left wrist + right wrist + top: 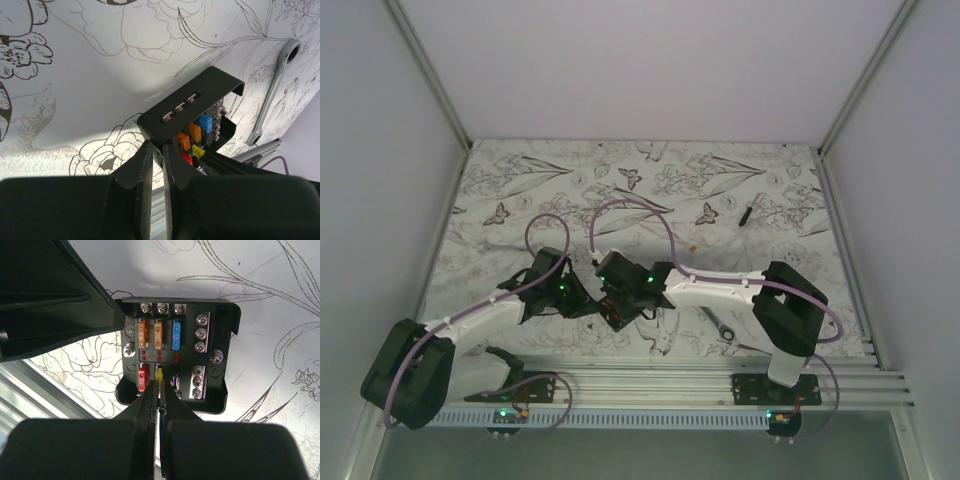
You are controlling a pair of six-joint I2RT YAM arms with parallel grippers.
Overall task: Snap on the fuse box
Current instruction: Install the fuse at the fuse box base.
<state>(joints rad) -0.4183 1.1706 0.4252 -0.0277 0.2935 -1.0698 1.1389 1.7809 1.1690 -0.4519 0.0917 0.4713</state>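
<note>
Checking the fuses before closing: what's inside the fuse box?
The fuse box holds two orange fuses, a blue one, a red, a yellow, plus silver screws. The right gripper hides the lower row's near ends.

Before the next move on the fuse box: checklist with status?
1. Right end effector shut at the yellow fuse in the fuse box: ok.
2. Left end effector at the corner of the fuse box: ok.
3. Cover seated flat on the box: not ok, no cover is on it and the fuses are exposed.
4. Fuses sitting in their slots: ok.
5. Cover clips lined up with the box: not ok, no cover is there.
6. Wrench out of the way: ok, it lies on the table apart from the box.
</note>
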